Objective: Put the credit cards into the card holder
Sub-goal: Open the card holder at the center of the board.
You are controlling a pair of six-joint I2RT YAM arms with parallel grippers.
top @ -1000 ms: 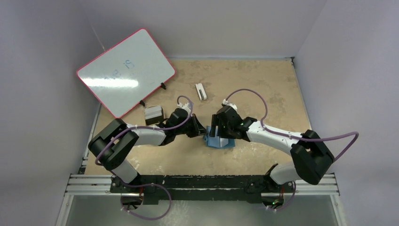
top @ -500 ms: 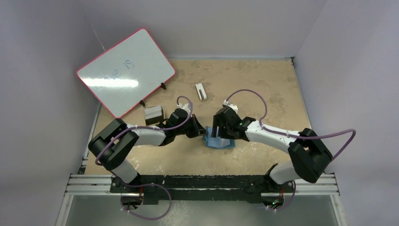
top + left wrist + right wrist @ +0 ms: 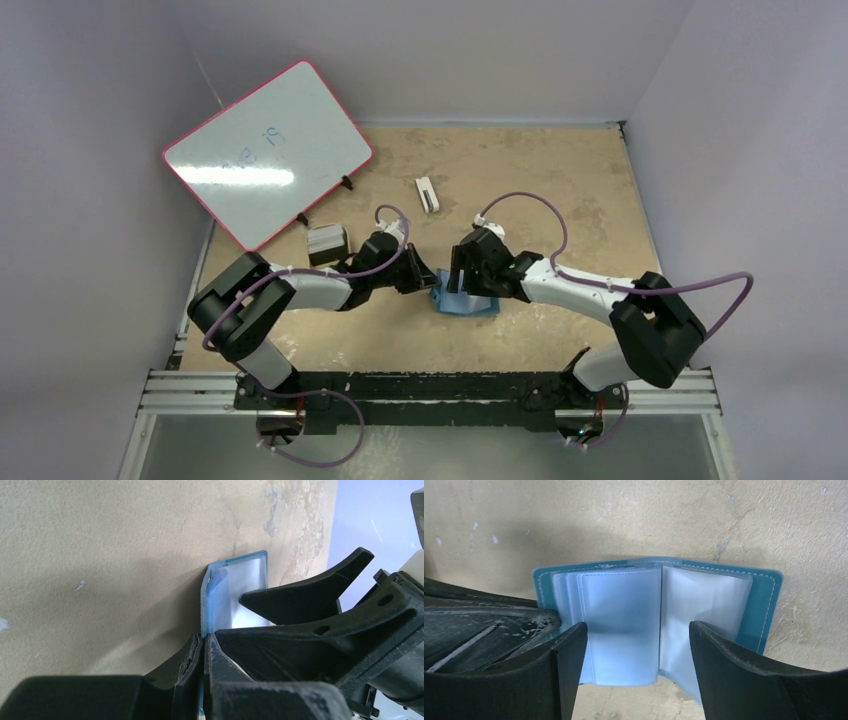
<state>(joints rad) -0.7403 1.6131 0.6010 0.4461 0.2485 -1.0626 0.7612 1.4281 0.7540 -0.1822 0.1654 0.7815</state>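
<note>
Cannot see most of the card holder [image 3: 466, 305] from above, under left gripper [image 3: 427, 281] and right gripper [image 3: 459, 284]. Cannot read whiteboard [image 3: 268, 152] scribbles far up-left of it.

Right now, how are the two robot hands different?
The left gripper is shut on the cover of the card holder; the right gripper is open, holding nothing. The left gripper pinches one edge; the right gripper spreads over the clear pockets. Both are black.
</note>
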